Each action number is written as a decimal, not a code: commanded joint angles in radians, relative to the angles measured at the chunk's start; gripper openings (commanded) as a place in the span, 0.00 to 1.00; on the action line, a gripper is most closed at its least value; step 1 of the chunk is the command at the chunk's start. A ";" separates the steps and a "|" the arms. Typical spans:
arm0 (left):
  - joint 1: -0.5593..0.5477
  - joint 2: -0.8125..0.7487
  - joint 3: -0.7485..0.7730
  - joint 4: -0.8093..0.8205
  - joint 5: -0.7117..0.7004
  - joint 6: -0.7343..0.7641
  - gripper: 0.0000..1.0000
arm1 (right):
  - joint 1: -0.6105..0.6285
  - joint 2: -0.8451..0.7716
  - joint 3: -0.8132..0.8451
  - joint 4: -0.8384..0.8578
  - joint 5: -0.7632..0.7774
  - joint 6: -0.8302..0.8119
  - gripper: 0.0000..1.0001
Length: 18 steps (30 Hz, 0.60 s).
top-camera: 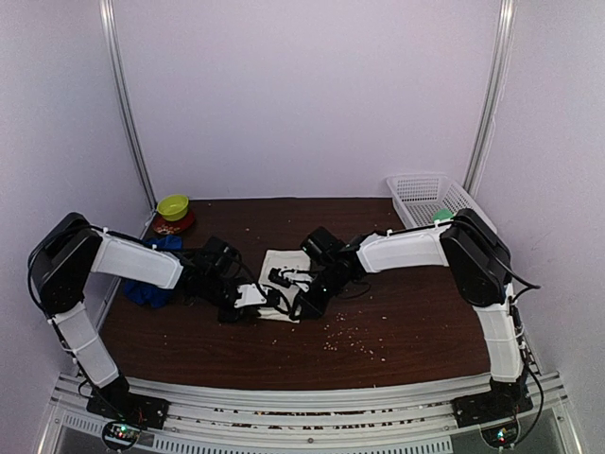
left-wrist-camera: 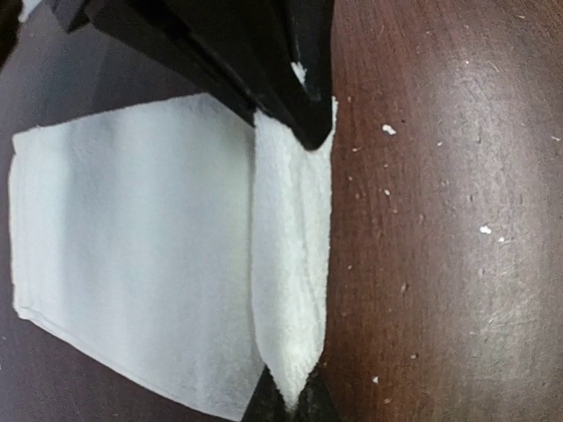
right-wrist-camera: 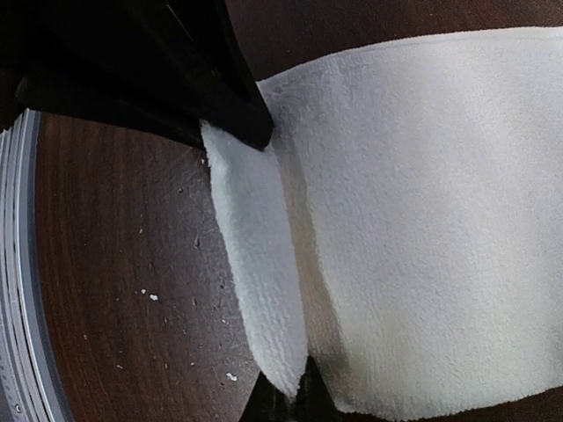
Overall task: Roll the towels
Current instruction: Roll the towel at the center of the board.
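At worktop (top-camera: 406, 322) centre, left claw (left-wrist-camera: 295, 264) and right claw (right-wrist-camera: 268, 264) each pinch the folded 6 o'clock edge of the white towel (top-camera: 282, 261); blue towel (top-camera: 146, 291) lies at 9 o'clock.

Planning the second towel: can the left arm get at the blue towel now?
Likely within reach: the blue towel lies right by the left forearm. But the left hand is shut on the edge of the white towel, so it must let go first.
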 commanded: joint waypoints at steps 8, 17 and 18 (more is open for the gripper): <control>0.089 0.135 0.171 -0.283 0.230 -0.046 0.00 | -0.015 0.018 -0.012 -0.068 0.013 0.016 0.08; 0.125 0.212 0.260 -0.384 0.341 -0.082 0.00 | -0.023 -0.040 -0.080 0.020 0.053 0.093 0.29; 0.127 0.214 0.261 -0.387 0.346 -0.083 0.00 | -0.024 -0.047 -0.089 0.028 0.067 0.099 0.32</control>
